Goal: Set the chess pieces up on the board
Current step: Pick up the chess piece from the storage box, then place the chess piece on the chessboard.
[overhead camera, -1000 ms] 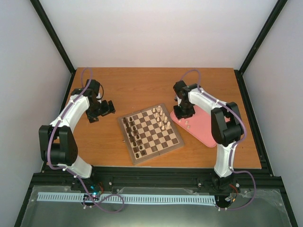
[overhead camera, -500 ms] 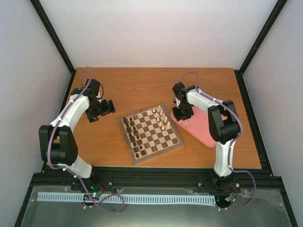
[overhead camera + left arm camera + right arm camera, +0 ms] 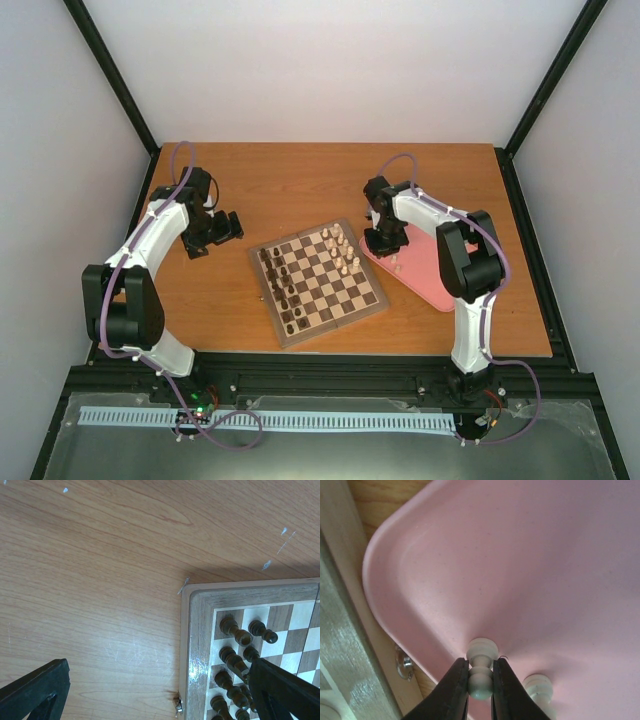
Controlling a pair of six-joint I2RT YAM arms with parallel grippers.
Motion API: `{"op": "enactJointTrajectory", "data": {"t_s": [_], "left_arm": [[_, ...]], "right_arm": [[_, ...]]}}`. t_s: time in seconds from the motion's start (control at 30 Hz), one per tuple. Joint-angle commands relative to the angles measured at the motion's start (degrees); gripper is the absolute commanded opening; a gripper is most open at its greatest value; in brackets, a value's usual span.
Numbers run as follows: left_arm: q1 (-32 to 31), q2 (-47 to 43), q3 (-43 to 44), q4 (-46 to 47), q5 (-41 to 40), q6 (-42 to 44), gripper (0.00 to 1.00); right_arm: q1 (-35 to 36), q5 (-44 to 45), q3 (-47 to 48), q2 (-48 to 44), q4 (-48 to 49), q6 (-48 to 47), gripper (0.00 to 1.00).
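Our right gripper (image 3: 480, 682) is nearly closed, pinching a pale chess piece (image 3: 482, 652) by its waist near the corner of the pink tray (image 3: 545, 555). The piece's long axis runs in line with the gripper, disc end pointing away from the wrist. Our left gripper (image 3: 157, 680) is spread wide above the bench (image 3: 90, 570), at a corner of the board (image 3: 197, 630).

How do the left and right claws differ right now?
The left gripper is open and empty; the right gripper is shut on a pale chess piece. The left is over the table beside the board; the right is over the pink tray. Both have dark fingers.
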Motion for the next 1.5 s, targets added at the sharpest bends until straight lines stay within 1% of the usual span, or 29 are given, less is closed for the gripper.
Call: {"op": "enactJointTrajectory", "data": {"t_s": [0.0, 0.17, 0.37, 0.5, 0.67, 0.8, 0.9, 1.2, 1.33, 1.47], "left_arm": [[-0.3, -0.2, 0.9, -0.1, -0.5, -0.5, 1.0], [-0.3, -0.6, 1.2, -0.1, -0.3, -0.6, 1.0], [-0.4, -1.4, 1.3, 0.2, 0.1, -0.6, 1.0], [-0.3, -2.0, 1.1, 0.6, 0.6, -0.5, 1.0], [-0.3, -2.8, 0.6, 0.5, 0.7, -0.1, 1.0], [-0.3, -3.6, -0.2, 0.5, 0.9, 0.1, 1.0], [-0.4, -4.0, -0.6, 0.6, 0.9, 0.4, 1.0], [-0.4, -3.8, -1.0, 0.9, 1.1, 1.0, 1.0], [-0.3, -3.6, -1.4, 0.9, 1.0, 1.1, 1.0], [-0.3, -3.3, -1.7, 1.0, 0.9, 1.1, 1.0]], "right_arm": [[-0.5, 0.8, 1.1, 0.7, 0.1, -0.2, 0.1], [-0.5, 2.2, 2.6, -1.9, -1.4, 0.0, 0.08], [0.6, 2.9, 8.4, -7.3, -6.5, 1.2, 0.08], [4.7, 1.6, 10.7, -10.2, -8.8, 3.2, 0.08], [12.6, 1.0, 12.5, -12.3, -10.9, 6.7, 0.08], [18.5, 1.5, 10.3, -12.7, -11.4, 8.6, 0.08], [20.8, 1.2, 6.7, -13.5, -10.7, 9.7, 0.08], [21.1, -0.3, -3.0, -15.2, -6.2, 10.5, 0.08], [21.1, 0.5, -5.2, -14.3, -4.7, 10.1, 0.08], [21.1, 1.5, -5.0, -12.7, -3.5, 10.2, 0.08]]}}
